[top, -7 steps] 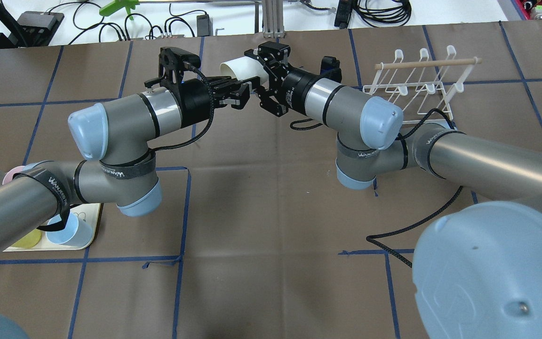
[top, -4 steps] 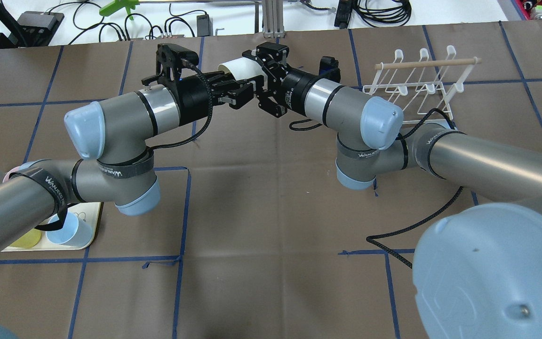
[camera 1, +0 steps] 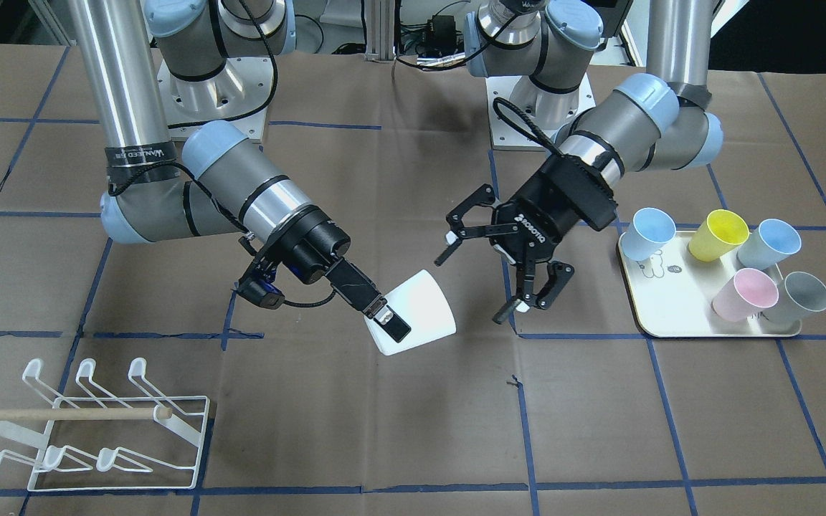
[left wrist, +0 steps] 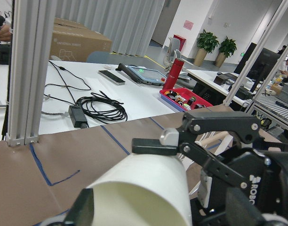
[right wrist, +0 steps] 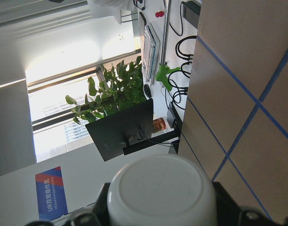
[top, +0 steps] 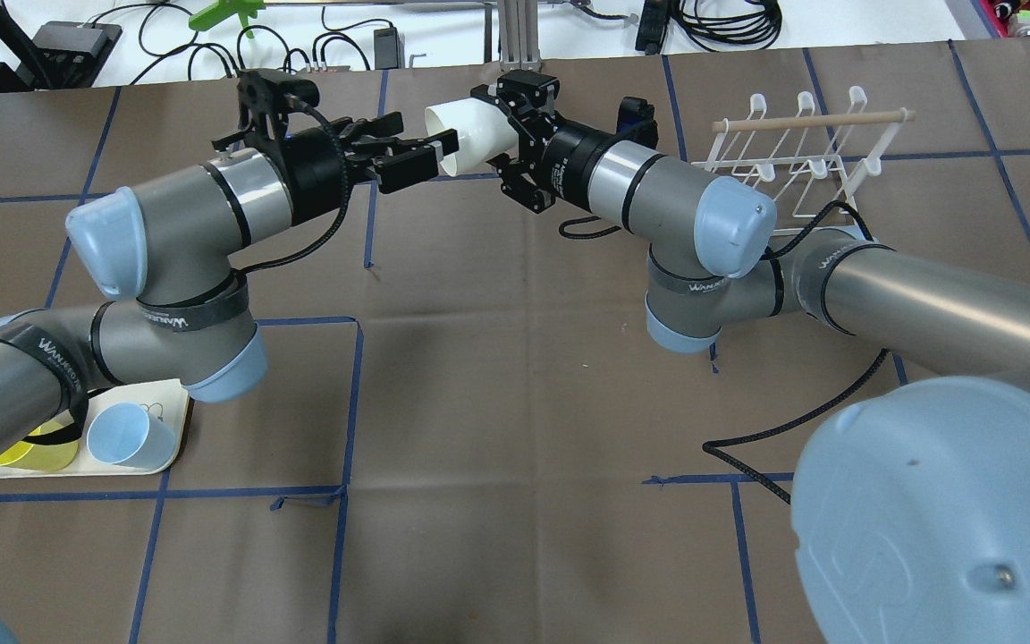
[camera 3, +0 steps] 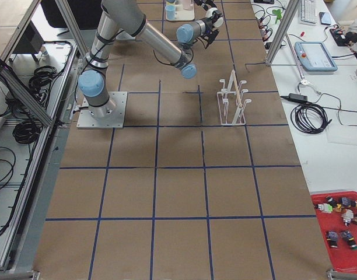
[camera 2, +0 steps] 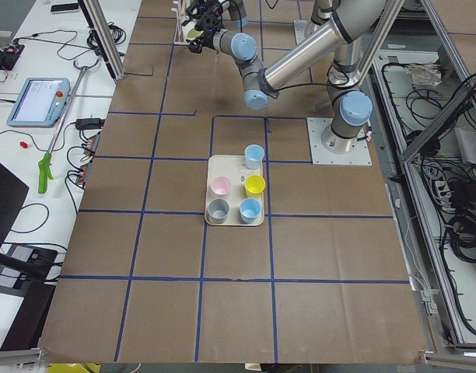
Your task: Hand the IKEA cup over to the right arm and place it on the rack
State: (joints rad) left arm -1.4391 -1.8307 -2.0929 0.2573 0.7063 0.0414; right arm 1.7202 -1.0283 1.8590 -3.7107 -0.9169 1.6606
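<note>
A white IKEA cup (camera 1: 424,308) hangs tilted above the table, with my right gripper (camera 1: 395,319) shut on its base end. From overhead the cup (top: 470,134) points its mouth at my left gripper (top: 430,154), which is open. In the front-facing view the left gripper (camera 1: 472,289) stands a short gap to the cup's side, touching nothing. The left wrist view shows the cup (left wrist: 144,188) close ahead with a right finger (left wrist: 153,143) on its wall. Its base (right wrist: 160,188) shows at the bottom middle of the right wrist view. The white wire rack (camera 1: 97,430) lies on the table beyond the right arm (top: 926,304).
A cream tray (camera 1: 678,315) carries several coloured cups on the left arm's side, seen also as the tray (top: 171,429) from overhead. The rack (top: 792,152) has a wooden dowel across it. Cables and gear lie past the table's far edge.
My left arm has drawn back to the left, away from the cup. The right gripper keeps hold of the cup, which has shifted slightly right and farther away.
</note>
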